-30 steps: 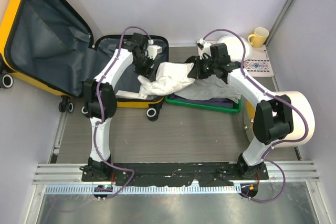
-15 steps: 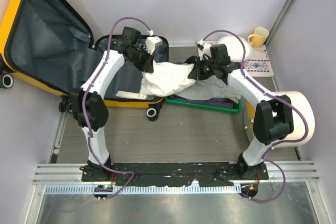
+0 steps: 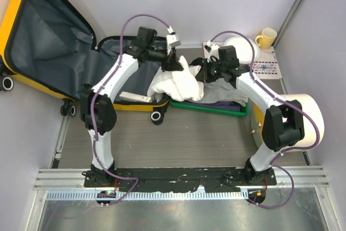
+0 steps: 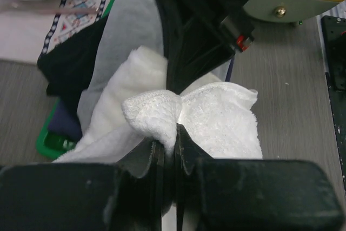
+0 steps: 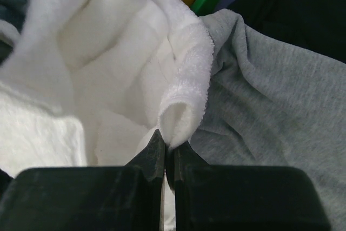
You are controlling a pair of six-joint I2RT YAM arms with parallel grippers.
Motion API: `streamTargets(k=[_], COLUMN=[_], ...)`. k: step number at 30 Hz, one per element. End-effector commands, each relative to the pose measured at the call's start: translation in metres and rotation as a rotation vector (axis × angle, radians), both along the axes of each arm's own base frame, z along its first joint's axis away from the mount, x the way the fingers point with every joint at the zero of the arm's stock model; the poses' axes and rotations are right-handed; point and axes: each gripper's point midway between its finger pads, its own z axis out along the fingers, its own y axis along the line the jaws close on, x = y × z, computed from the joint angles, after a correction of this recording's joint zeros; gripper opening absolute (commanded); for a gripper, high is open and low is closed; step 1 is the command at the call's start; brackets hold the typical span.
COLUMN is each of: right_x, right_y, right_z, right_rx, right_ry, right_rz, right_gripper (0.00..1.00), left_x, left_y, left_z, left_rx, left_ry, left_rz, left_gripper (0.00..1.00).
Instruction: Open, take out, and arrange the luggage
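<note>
Pinching towel (image 3: 178,85) by two edges, my left jaws and right jaws both clamped on it, probably to stretch it flat beside luggage (image 3: 48,31).

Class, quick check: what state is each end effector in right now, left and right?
The left end effector is closed, pinching a fold of the white towel.
The right end effector is closed, pinching another edge of the same towel.
</note>
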Motion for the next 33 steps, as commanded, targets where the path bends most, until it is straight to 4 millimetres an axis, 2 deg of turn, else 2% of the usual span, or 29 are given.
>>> streamTargets(k=[1, 2, 4, 5, 6, 7, 8, 9, 11, 12, 13, 15, 18, 19, 21, 22, 23, 26, 28, 29, 31, 33], right_x=[0.003, 0.002, 0.000, -0.001, -0.004, -0.006, -0.007, -0.009, -0.010, -0.009, -0.009, -0.007, -0.005, -0.004, -0.004, -0.005, -0.005, -0.001, 0.001, 0.003, 0.007, 0.009], right_y=[-0.001, -0.002, -0.004, -0.006, -0.007, -0.008, -0.009, -0.009, -0.010, -0.010, -0.011, -0.013, -0.015, -0.016, -0.014, -0.012, -0.010, 0.000, 0.008, 0.009, 0.011, 0.011], right_z=[0.037, 0.039, 0.040, 0.041, 0.040, 0.039, 0.037, 0.036, 0.032, 0.032, 0.031, 0.028, 0.033, 0.036, 0.038, 0.037, 0.038, 0.039, 0.034, 0.032, 0.027, 0.027], right_rx=[0.057, 0.064, 0.082, 0.085, 0.088, 0.093, 0.097, 0.101, 0.125, 0.136, 0.152, 0.184, 0.247, 0.261, 0.298, 0.312, 0.333, 0.363, 0.335, 0.327, 0.314, 0.307], right_ry=[-0.104, -0.103, -0.099, -0.099, -0.091, -0.081, -0.071, -0.060, -0.023, -0.010, 0.006, 0.046, 0.096, 0.101, 0.134, 0.147, 0.157, 0.154, 0.147, 0.150, 0.160, 0.156], right_rz=[0.016, 0.015, 0.017, 0.018, 0.021, 0.024, 0.026, 0.030, 0.033, 0.029, 0.031, 0.017, 0.011, 0.010, 0.006, 0.007, -0.002, -0.003, 0.006, 0.007, 0.004, 0.003], right_gripper=[0.01, 0.01, 0.02, 0.02, 0.06, 0.09, 0.12, 0.19, 0.31, 0.41, 0.46, 0.55, 0.62, 0.64, 0.67, 0.69, 0.70, 0.71, 0.72, 0.72, 0.72, 0.72], left_x=[-0.011, -0.009, -0.002, 0.002, 0.011, 0.015, 0.021, 0.027, 0.038, 0.039, 0.042, 0.041, 0.036, 0.032, 0.023, 0.018, 0.012, 0.006, 0.012, 0.015, 0.018, 0.019], left_y=[-0.057, -0.065, -0.073, -0.075, -0.075, -0.075, -0.069, -0.064, -0.047, -0.039, -0.027, -0.012, 0.012, 0.019, 0.029, 0.033, 0.037, 0.034, 0.030, 0.027, 0.020, 0.014], left_z=[0.025, 0.012, 0.008, -0.003, -0.007, -0.009, -0.007, -0.007, -0.005, 0.004, 0.004, 0.020, 0.016, 0.021, 0.007, 0.008, -0.006, -0.016, -0.010, -0.013, -0.001, 0.001], left_rx=[-0.154, -0.144, -0.156, -0.149, -0.139, -0.135, -0.129, -0.112, -0.086, -0.081, -0.069, -0.068, -0.007, 0.006, 0.063, 0.072, 0.091, 0.083, 0.056, 0.052, 0.020, 0.011], left_ry=[-0.102, -0.083, -0.073, -0.046, -0.042, -0.022, -0.023, -0.028, -0.019, -0.029, -0.015, -0.038, -0.030, -0.045, -0.045, -0.052, -0.028, -0.014, -0.004, 0.011, 0.013, 0.007], left_rz=[-0.189, -0.187, -0.166, -0.146, -0.101, -0.074, -0.050, -0.012, 0.050, 0.068, 0.091, 0.113, 0.146, 0.154, 0.143, 0.146, 0.142, 0.125, 0.131, 0.129, 0.113, 0.102], left_gripper=[0.12, 0.13, 0.16, 0.19, 0.24, 0.36, 0.42, 0.51, 0.58, 0.62, 0.63, 0.67, 0.70, 0.70, 0.70, 0.70, 0.70, 0.70, 0.70, 0.69, 0.69, 0.69])
